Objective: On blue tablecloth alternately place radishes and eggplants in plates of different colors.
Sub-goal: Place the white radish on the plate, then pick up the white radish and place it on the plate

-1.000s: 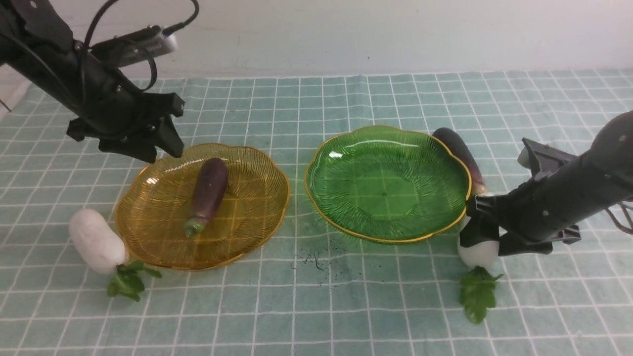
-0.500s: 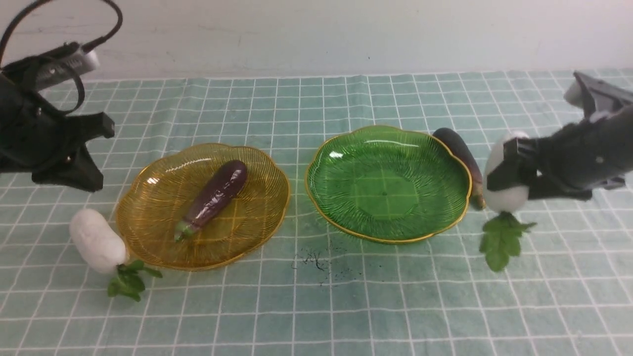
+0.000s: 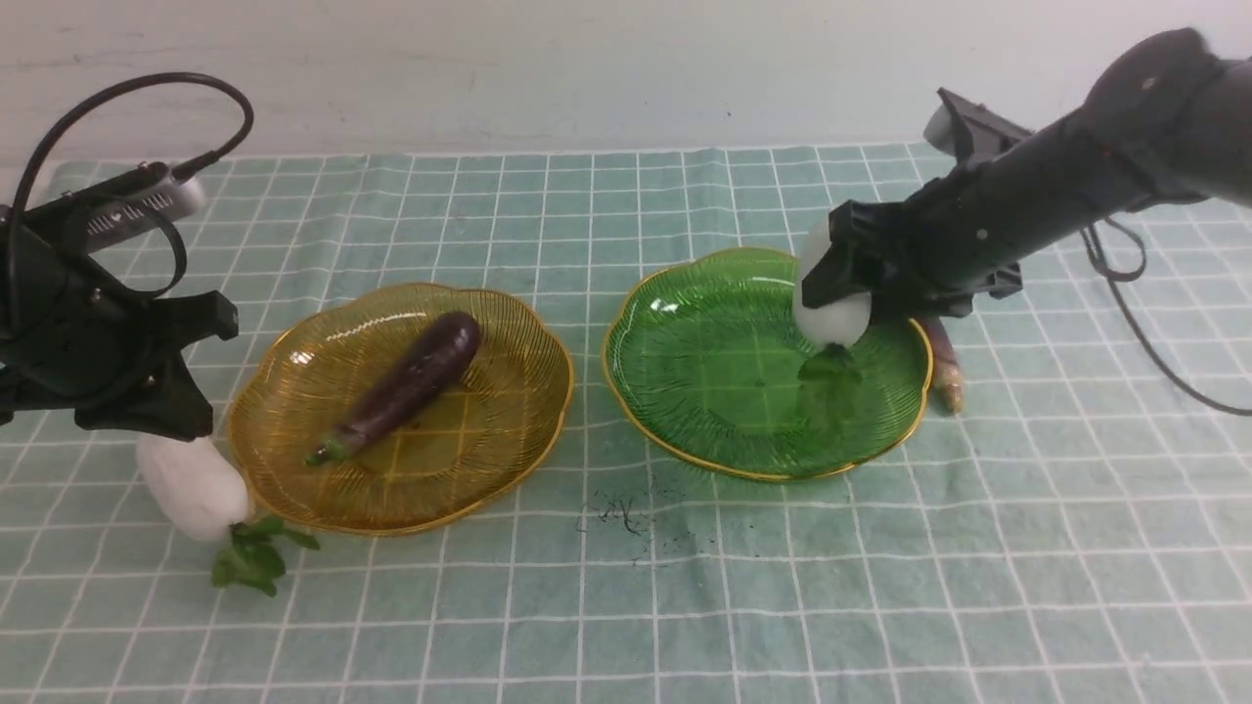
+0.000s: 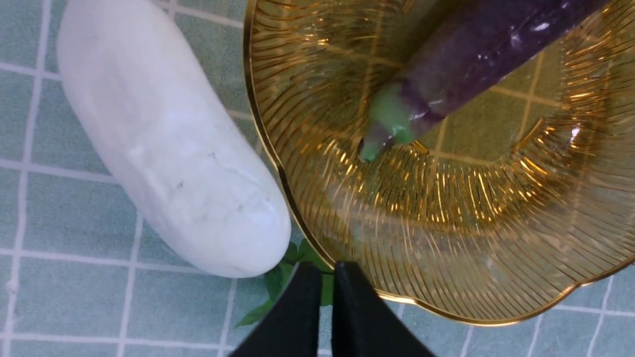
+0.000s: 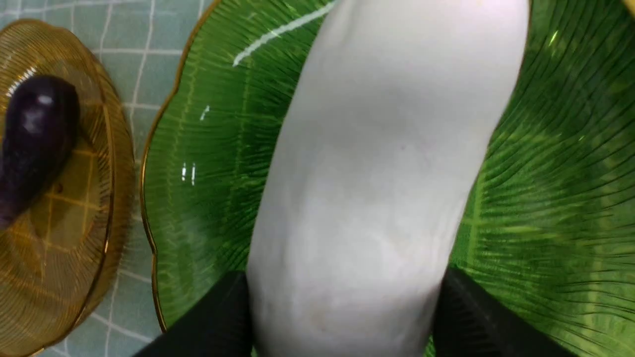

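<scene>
On the blue tablecloth stand an amber plate and a green plate. One eggplant lies slantwise in the amber plate. My right gripper is shut on a white radish, held above the green plate with its leaves hanging down. The wrist view shows that radish between the jaws over the green plate. The other radish lies on the cloth left of the amber plate. My left gripper hangs shut and empty just above it. A second eggplant peeks out to the right of the green plate.
A small dark smudge marks the cloth in front of the two plates. The left radish's green leaves spread toward the front. A pale wall runs along the cloth's far edge.
My right gripper lifted its radish off the cloth and carried it left over the green plate. The left arm drew back from the amber plate and sank. The eggplant there swung round.
</scene>
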You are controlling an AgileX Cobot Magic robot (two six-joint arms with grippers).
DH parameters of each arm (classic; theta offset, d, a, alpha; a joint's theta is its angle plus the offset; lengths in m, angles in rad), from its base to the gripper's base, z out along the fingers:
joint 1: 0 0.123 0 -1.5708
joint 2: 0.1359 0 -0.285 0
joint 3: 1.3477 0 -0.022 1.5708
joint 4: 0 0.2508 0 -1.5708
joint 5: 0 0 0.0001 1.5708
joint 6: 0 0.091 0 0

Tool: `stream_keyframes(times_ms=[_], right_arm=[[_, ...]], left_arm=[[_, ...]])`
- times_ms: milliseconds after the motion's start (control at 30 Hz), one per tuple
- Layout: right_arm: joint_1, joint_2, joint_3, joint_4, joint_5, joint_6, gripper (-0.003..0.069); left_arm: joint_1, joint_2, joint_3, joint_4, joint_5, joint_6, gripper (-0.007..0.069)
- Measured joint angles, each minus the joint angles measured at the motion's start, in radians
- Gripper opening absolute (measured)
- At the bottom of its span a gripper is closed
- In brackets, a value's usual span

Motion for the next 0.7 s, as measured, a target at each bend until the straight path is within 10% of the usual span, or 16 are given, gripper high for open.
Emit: stream_keyframes(times_ms=[300, 500, 700], right_arm=[[0.0, 0.04, -0.102, -0.068, 0.165, 0.052, 0.065], [0.001, 0.027, -0.218, -0.14, 0.264, 0.113, 0.0674], [0.013, -0.069, -0.223, -0.193, 0.277, 0.127, 0.0671]], left_arm=[[0.0, 0.0, 0.0, 0.14, 0.059, -0.078, 0.0388], [0.0, 0.019, 0.0, 0.212, -0.025, -0.237, 0.0616], [0.0, 0.08, 0.0, 0.273, -0.106, -0.372, 0.0633]])
